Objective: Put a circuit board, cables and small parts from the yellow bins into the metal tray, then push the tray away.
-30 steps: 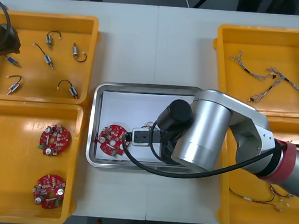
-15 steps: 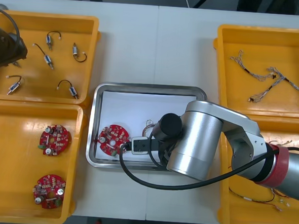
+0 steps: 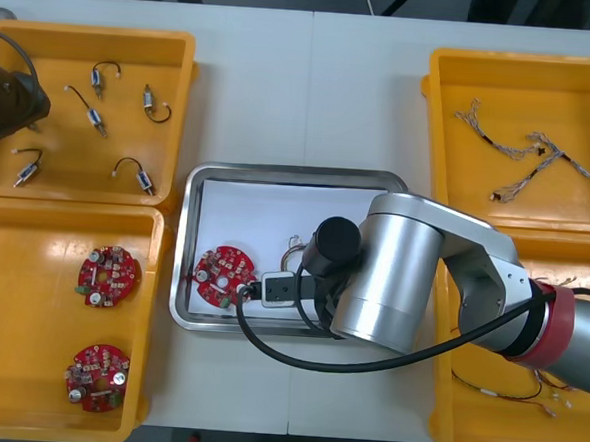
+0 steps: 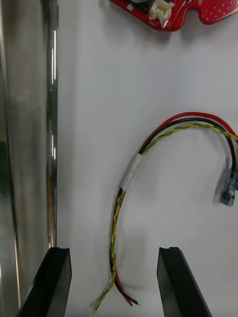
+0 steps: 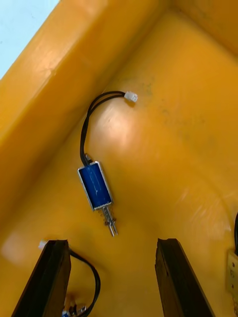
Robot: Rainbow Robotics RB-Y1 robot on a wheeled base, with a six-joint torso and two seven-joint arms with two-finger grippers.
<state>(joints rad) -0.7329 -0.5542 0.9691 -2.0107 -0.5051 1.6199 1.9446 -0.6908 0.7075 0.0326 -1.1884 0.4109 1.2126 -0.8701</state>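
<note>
black fingers [image 4: 54, 277] of right gripper [image 4: 113, 250] wide open, holding nothing; red-yellow cable [image 4: 130, 173] lies loose btwn them in metal tray [image 4: 25, 148], near circuit board [image 3: 222, 275]. left gripper [image 5: 111, 242] open over small part [image 5: 95, 185] in yellow bin [image 3: 180, 54].

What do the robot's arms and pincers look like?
The right arm is a fat, shiny silver tube with a round black cap, a red band and a black cable looping off it. The left arm looks dark. The right pincer and left pincer each have two flat black fingers.
</note>
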